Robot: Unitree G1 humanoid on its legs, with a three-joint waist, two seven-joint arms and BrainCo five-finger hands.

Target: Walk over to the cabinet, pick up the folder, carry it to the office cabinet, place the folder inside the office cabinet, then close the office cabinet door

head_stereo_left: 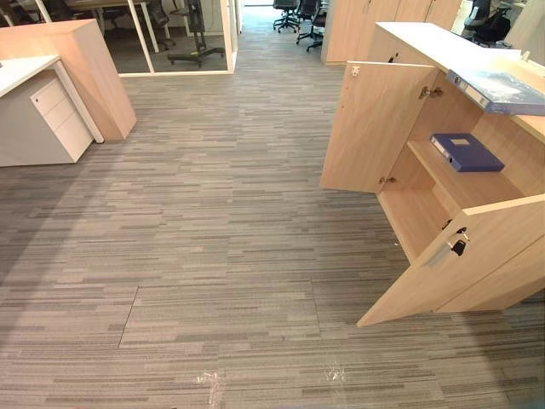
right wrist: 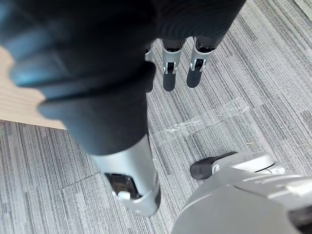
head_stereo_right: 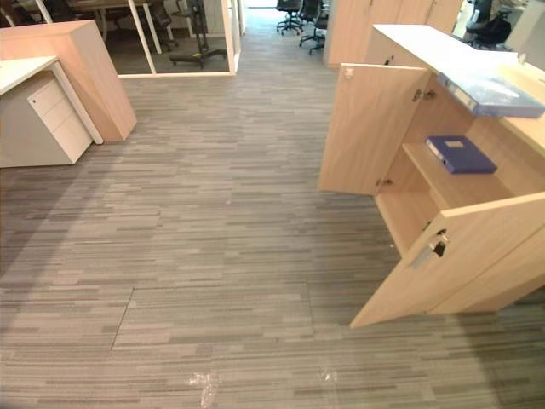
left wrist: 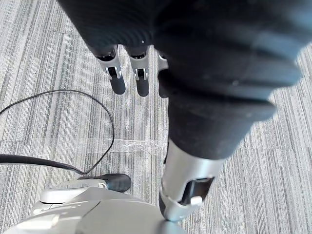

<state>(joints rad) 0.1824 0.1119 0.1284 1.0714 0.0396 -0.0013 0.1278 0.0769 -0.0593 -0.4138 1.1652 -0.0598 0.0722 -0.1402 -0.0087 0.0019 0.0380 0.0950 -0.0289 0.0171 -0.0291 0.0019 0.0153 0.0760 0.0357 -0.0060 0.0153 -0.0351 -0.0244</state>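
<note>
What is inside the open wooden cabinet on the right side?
A dark blue folder lies flat on the shelf of the cabinet. The near open door partly covers the space under the shelf, so I cannot tell what is there.

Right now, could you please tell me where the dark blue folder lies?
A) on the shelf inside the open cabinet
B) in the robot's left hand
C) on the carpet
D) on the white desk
A: the dark blue folder lies flat on the shelf inside the cabinet, whose two doors stand swung open.
</note>
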